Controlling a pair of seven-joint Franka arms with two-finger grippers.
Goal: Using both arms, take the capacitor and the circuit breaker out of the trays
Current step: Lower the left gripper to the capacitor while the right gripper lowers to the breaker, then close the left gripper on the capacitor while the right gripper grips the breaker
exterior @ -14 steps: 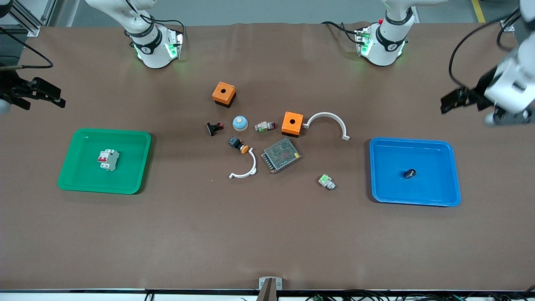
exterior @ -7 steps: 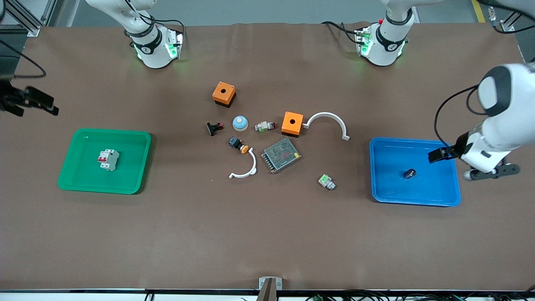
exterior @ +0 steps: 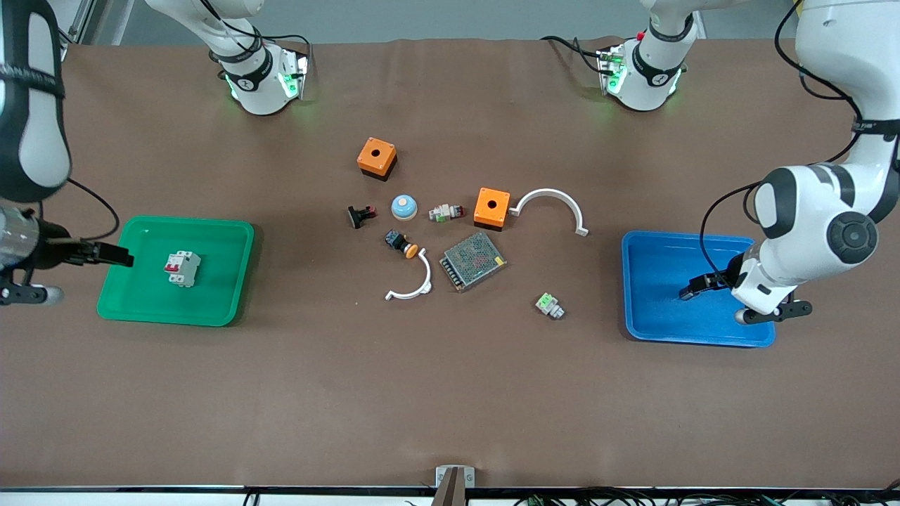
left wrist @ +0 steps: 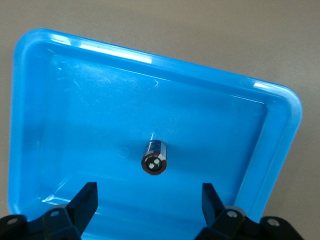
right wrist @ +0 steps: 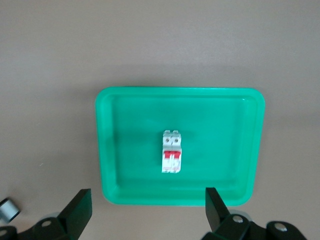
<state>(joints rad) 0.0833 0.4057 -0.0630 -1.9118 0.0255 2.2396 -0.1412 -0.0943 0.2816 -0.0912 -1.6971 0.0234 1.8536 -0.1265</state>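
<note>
Worktop (exterior: 450, 393): brown mat surface, both arm bases along one edge.

Blue tray (exterior: 654, 330), toward the left arm's end of the worktop. Contents: the capacitor (left wrist: 155, 157), a small black cylinder with a silvery end, lying on its side near the middle of the tray floor, touching nothing else.

Left end effector (left wrist: 149, 202): over the blue tray, fingers spread wide with nothing between them; in the left wrist view the capacitor lies on the tray floor in line with the gap. In the front view the end effector (exterior: 692, 288) covers the capacitor.

Green tray (exterior: 126, 309), toward the right arm's end of the worktop. Contents: the breaker (exterior: 182, 268), a white block with red toggles, flat on the tray floor, roughly central.

Right end effector (right wrist: 147, 207): over the worktop at the green tray's outer edge, fingers wide apart and empty. In the front view one dark finger (exterior: 105, 254) reaches over the tray rim, apart from the breaker.

Loose items in the middle of the worktop, between the trays:
- two orange boxes (exterior: 377, 157) (exterior: 491, 206)
- round blue-topped button (exterior: 404, 206)
- black-and-red switch part (exterior: 361, 215)
- black push button with orange cap (exterior: 401, 243)
- metal mesh power supply (exterior: 473, 261)
- two white curved brackets (exterior: 552, 204) (exterior: 411, 281)
- two white-and-green connector blocks (exterior: 446, 211) (exterior: 549, 305)
</note>
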